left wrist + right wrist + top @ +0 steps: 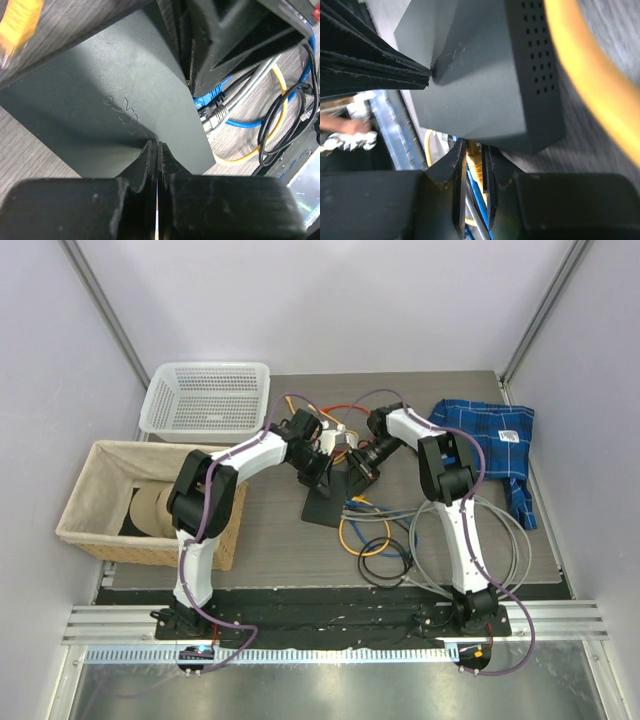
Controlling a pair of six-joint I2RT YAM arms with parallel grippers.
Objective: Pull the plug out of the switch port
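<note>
Stage: grip taken, pull not yet made, as I judge it. The yellow plug (pixel 474 167) sits at the ported edge of the switch (pixel 115 95) and does not look drawn clear. The socket itself is hidden behind the fingers.
Left to do: draw the plug straight out of its socket, away from the ported edge, with the box held down; then release.
Switch, place: lying on the table (pixel 250 540), about its middle, well apart from both side edges.
Switch, heading: the ported edge is turned towards the table's right edge and a little towards the near edge. The long axis runs from the near edge towards the far edge, leaning right at its far end. The grippers cover the far part, so this is approximate.
Left gripper (pixel 154 146): fingers pressed together with nothing between them, tips bearing on the switch's top face well in from the ported edge.
Neighbouring plugs (pixel 212 107): blue and grey, seated in the same row of sockets.
Cables (pixel 375 535): yellow, blue, grey and black, looped on the table between the switch and the near right corner.
Right gripper (pixel 473 147): fingers pinching the yellow plug from both sides, right at the ported edge.
</note>
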